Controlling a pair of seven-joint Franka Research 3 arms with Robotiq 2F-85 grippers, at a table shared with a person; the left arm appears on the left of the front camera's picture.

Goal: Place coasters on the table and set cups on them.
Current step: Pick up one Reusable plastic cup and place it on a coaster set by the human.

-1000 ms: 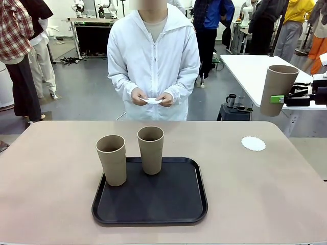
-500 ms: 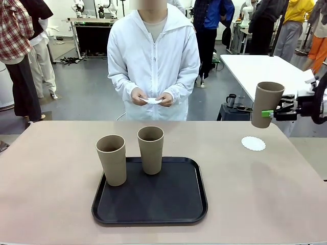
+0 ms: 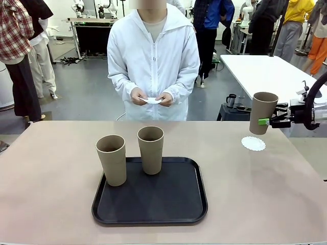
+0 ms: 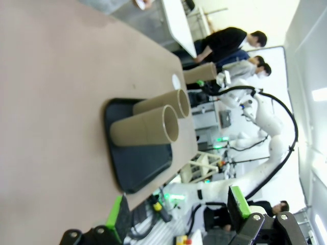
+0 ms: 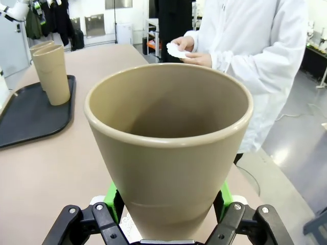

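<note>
My right gripper (image 3: pixel 264 121) is shut on a tan cup (image 3: pixel 263 113), holding it upright in the air just above a white lacy coaster (image 3: pixel 253 143) on the table (image 3: pixel 56 168) at the far right. In the right wrist view that cup (image 5: pixel 168 143) stands between the green pads (image 5: pixel 113 196). Two more cups (image 3: pixel 111 159) (image 3: pixel 151 149) stand at the back left of a black tray (image 3: pixel 153 204). The person holds more coasters (image 3: pixel 151 100) in both hands. My left gripper (image 4: pixel 176 212) is open, off the table's side, with the tray's cups (image 4: pixel 145 130) ahead.
The person in a white jacket (image 3: pixel 153 56) stands at the table's far edge. A white table (image 3: pixel 260 69) stands behind at the right. Other people stand in the background.
My right gripper has carried the cup leftward and down, from beyond the table's right edge to just above the coaster. The cups on the tray and the person's hands have stayed put.
</note>
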